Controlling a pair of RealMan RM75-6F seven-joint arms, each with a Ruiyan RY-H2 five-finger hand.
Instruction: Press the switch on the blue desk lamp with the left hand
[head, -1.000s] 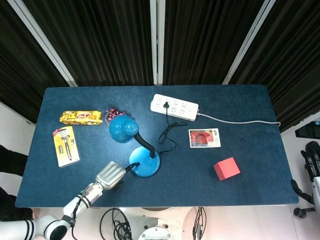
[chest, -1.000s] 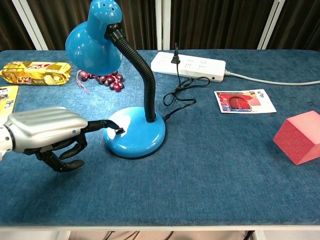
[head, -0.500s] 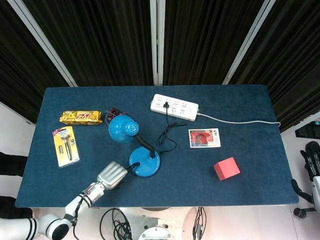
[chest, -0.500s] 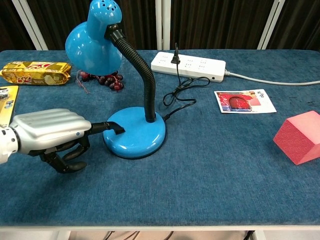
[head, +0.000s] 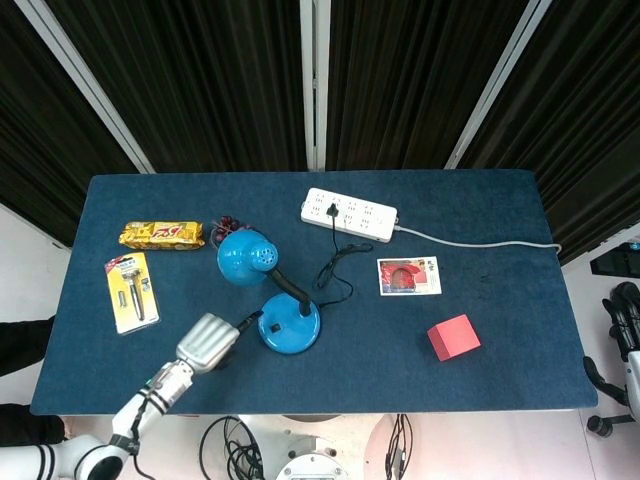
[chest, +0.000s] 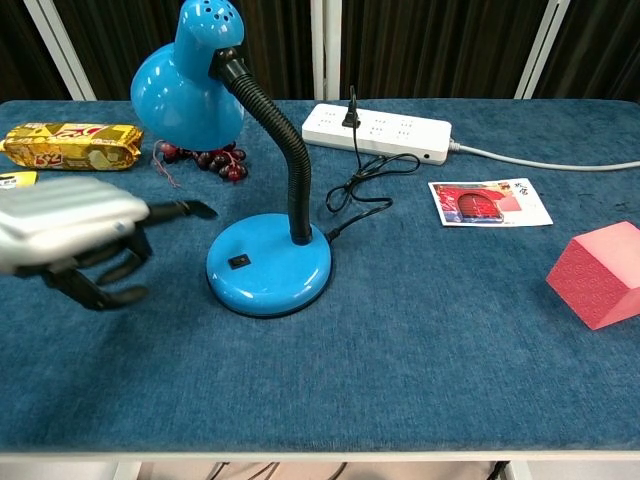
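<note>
The blue desk lamp stands at the table's middle left, its round base (head: 292, 328) (chest: 270, 268) flat on the cloth and its shade (head: 247, 257) (chest: 188, 85) bent over on a black gooseneck. A small black switch (head: 273, 327) (chest: 238, 262) sits uncovered on the base's left side. My left hand (head: 205, 343) (chest: 70, 235) hovers left of the base, apart from it, one finger stretched toward the lamp and the others curled under, holding nothing. My right hand (head: 626, 318) hangs off the table's right edge, only partly visible.
A white power strip (head: 350, 213) (chest: 376, 131) with the lamp's cord plugged in lies behind the lamp. A picture card (head: 408, 276) (chest: 490, 202) and a red block (head: 453, 337) (chest: 597, 275) lie to the right. A snack pack (head: 162, 234) (chest: 70, 145), dark berries (chest: 205, 158) and a yellow blister pack (head: 132, 291) lie to the left.
My left hand's outstretched finger was on the switch; the hand has since drawn back to the left and risen, leaving the switch uncovered. The lamp has stayed in place.
</note>
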